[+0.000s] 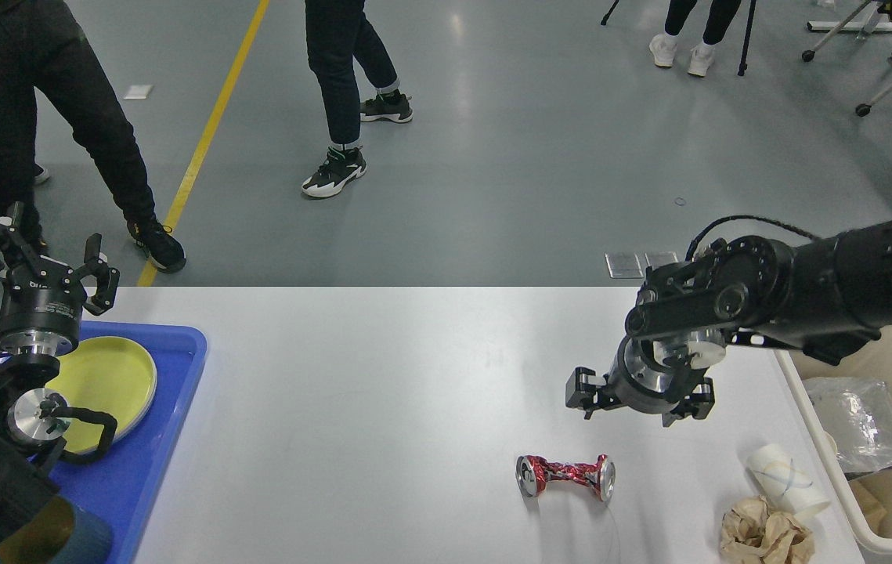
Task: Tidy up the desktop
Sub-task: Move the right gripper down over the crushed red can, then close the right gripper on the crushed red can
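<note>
On the white desktop (383, 407) lie a crushed red can (565, 476), a tipped white paper cup (787, 479) and a crumpled brown paper wad (765, 536), all near the front right. My right gripper (640, 407) hangs open, pointing down, a little above and behind the can, with nothing between its fingers. My left gripper (40, 262) is open and points level, forward, at the far left, above the back corner of the blue tray (164, 439), holding nothing.
A yellow plate (113, 384) lies in the blue tray. A beige bin (861, 517) with a clear plastic bag stands at the table's right edge, partly hidden by my right arm. People walk on the grey floor beyond the table.
</note>
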Controlling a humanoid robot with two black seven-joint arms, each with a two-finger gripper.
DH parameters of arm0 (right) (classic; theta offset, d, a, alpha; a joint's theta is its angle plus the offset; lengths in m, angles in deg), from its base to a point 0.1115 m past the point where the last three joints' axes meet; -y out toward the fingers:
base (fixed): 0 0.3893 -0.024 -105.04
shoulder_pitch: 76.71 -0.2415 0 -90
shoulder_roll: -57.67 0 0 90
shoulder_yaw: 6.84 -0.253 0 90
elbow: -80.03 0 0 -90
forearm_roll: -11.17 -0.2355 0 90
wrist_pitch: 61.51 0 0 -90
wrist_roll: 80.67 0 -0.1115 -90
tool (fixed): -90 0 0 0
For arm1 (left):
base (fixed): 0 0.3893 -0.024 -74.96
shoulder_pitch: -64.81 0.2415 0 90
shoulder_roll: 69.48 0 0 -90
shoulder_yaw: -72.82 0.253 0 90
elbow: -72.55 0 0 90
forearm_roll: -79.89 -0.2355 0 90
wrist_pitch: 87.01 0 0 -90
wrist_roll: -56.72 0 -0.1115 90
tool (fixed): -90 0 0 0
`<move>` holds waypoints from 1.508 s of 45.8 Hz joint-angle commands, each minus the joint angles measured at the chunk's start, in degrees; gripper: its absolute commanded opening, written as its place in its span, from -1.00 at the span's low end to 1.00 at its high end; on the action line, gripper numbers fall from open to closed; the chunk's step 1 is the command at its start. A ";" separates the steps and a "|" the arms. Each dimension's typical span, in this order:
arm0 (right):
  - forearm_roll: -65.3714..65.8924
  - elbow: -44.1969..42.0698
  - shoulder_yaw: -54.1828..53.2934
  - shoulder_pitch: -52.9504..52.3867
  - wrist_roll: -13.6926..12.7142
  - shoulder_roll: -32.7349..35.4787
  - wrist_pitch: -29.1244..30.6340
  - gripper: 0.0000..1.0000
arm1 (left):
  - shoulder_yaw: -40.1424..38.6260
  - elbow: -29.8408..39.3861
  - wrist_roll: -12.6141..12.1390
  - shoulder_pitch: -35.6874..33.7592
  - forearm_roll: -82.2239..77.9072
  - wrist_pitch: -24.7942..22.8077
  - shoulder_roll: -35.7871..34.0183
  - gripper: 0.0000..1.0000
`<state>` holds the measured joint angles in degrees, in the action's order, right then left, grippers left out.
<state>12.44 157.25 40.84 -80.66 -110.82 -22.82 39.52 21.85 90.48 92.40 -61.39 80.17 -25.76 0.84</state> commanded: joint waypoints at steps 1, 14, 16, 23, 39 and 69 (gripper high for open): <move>1.11 -1.54 -0.31 4.47 0.26 -0.55 -2.33 0.85 | 0.00 0.00 0.00 0.00 -0.01 0.01 0.00 0.93; 1.28 -5.85 -2.77 11.67 0.70 -1.60 -2.86 0.58 | 0.00 0.00 0.00 -0.01 -0.01 0.01 0.00 0.93; 1.46 -7.34 -3.56 13.16 0.70 -1.60 -3.03 0.58 | 0.00 0.00 0.00 -0.01 -0.01 0.01 0.00 0.93; 1.72 -8.75 -3.65 15.45 0.70 -1.60 -4.35 0.58 | 0.00 0.00 0.00 -0.01 -0.01 0.01 0.00 0.93; 8.05 -9.55 -3.65 18.62 0.70 -1.69 -10.50 0.25 | 0.00 0.00 0.00 -0.01 -0.01 0.01 0.00 0.93; 7.79 -7.08 -3.91 17.39 0.52 -3.09 -10.15 -0.56 | 0.00 0.00 0.00 0.08 -0.01 0.01 0.00 0.93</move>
<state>20.21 149.61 36.92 -63.18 -110.29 -25.56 29.25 21.85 90.48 92.40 -61.40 80.16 -25.76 0.84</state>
